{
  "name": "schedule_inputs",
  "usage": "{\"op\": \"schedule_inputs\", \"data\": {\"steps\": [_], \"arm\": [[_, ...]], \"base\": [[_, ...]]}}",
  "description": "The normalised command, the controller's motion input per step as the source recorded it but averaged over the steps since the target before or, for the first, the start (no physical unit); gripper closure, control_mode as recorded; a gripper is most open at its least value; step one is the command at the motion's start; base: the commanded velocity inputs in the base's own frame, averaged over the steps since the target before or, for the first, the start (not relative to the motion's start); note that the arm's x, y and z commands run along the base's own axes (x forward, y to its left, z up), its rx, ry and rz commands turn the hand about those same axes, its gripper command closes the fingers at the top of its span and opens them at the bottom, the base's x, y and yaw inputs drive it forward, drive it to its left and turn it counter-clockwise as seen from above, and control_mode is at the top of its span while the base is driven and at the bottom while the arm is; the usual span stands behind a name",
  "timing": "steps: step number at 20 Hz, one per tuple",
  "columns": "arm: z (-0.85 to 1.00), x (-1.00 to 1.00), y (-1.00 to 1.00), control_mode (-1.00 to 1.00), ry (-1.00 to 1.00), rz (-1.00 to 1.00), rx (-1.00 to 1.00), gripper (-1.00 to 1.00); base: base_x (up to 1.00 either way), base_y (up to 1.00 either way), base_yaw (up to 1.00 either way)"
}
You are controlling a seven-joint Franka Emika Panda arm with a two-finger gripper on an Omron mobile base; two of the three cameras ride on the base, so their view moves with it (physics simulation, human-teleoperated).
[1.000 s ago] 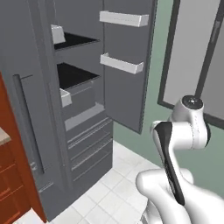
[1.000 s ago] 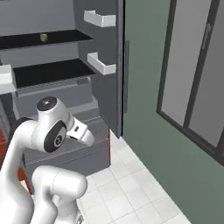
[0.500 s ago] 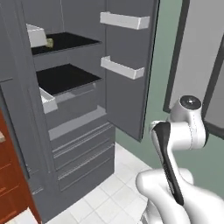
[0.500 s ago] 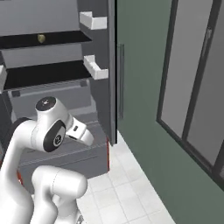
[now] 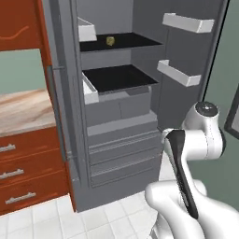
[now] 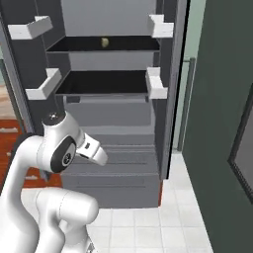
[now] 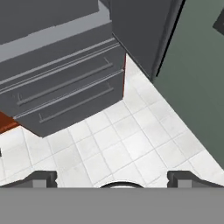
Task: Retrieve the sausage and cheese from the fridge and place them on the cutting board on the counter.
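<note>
With the fridge (image 5: 116, 135) doors swung wide for access, the cheese (image 6: 105, 42) sits on the top shelf toward twelve o'clock, while the gripper (image 7: 112, 178), spread apart and empty, points down at the floor tiles.

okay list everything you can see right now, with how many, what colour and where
fridge: one, grey, doors open, centre
cheese: one, yellowish, upper fridge shelf
shelves: two, black, inside fridge
door bins: four, white, on both open doors
fridge drawers: grey, below the shelves
counter: one, beige marbled, left of fridge
wooden drawers: red-brown, silver handles, under counter
floor: white tiles
arm: one, white, folded in front of fridge
fingers: two, dark, apart, nothing between, above floor
</note>
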Motion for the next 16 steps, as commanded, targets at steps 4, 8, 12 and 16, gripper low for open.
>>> {"op": "schedule_inputs", "data": {"steps": [4, 8, 12, 16], "arm": [[0.0, 0.0, 0.0, 1.0, 0.0, 0.0, 0.0, -1.0], [0.0, 0.0, 0.0, 1.0, 0.0, 0.0, 0.0, -1.0], [0.0, 0.0, 0.0, 1.0, 0.0, 0.0, 0.0, -1.0], [0.0, 0.0, 0.0, 1.0, 0.0, 0.0, 0.0, -1.0]], "base": [[0.49, -0.21, 0.4], [0.59, -0.25, 0.25], [0.55, -0.42, 0.07], [0.5, -0.47, 0.05]]}}
